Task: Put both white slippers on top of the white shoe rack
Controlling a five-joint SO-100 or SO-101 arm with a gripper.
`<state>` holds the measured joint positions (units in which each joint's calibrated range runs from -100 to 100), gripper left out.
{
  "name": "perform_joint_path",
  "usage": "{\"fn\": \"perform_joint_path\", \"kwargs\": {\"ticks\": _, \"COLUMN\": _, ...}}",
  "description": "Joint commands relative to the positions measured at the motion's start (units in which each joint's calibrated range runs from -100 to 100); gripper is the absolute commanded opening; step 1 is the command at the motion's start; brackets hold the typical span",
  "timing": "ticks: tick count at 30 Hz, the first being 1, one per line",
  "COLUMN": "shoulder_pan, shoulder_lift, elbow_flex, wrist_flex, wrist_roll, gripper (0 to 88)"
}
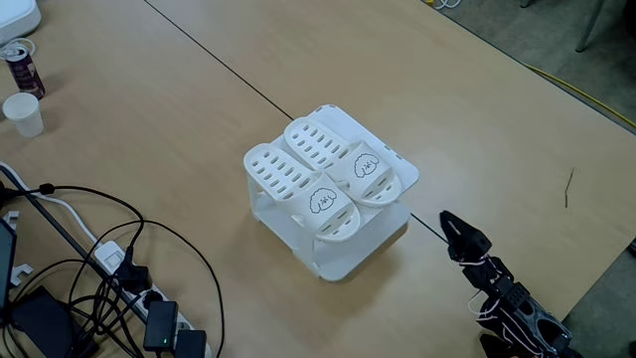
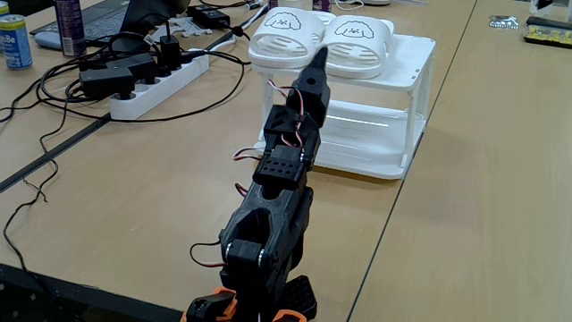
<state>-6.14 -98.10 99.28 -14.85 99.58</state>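
- Slippers [image 1: 323, 179] lie side by side on the rack [image 1: 338, 261], both on its flat top panel, soles down and straps up, so the small black drawings face upward and toward the arm.
- In a fixed view the pair [image 2: 320, 34] sits at the front edge of the top, toes slightly overhanging the rim; they look settled and touching or nearly touching each other, which keeps both within the square panel.
- Rack [image 2: 384, 107] stands upright on the table [image 1: 497, 119], its lower shelf bare; nothing else rests on it.
- Gripper [image 1: 452, 231] is near the rack's corner but apart from it, pointing toward the slippers and holding nothing. Its tips appear drawn together into a point, though the angle makes this hard to confirm.
- Seen from behind the arm, the gripper [image 2: 315, 67] lines up in front of the slippers; I cannot tell from this view whether it touches them, but the other view shows a clear gap.
- Judging by how things lie, the placing looks done; the arm only needs to clear away without nudging the overhanging toes.
- Cables and a power strip [image 2: 156, 76] lie well apart from the rack.
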Motion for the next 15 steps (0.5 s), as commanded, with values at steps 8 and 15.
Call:
{"fn": "perform_joint_path", "kwargs": {"ticks": 8, "shoulder_pan": -0.11, "shoulder_lift": -1.14, "elbow_flex": -1.45, "wrist_flex": -47.88, "wrist_roll": 0.42, "gripper": 0.8}}
{"fn": "perform_joint_path", "kwargs": {"ticks": 15, "shoulder_pan": -0.35, "shoulder_lift": -1.06, "elbow_flex": 0.36, "wrist_flex": -65.82, "wrist_roll": 0.42, "gripper": 0.8}}
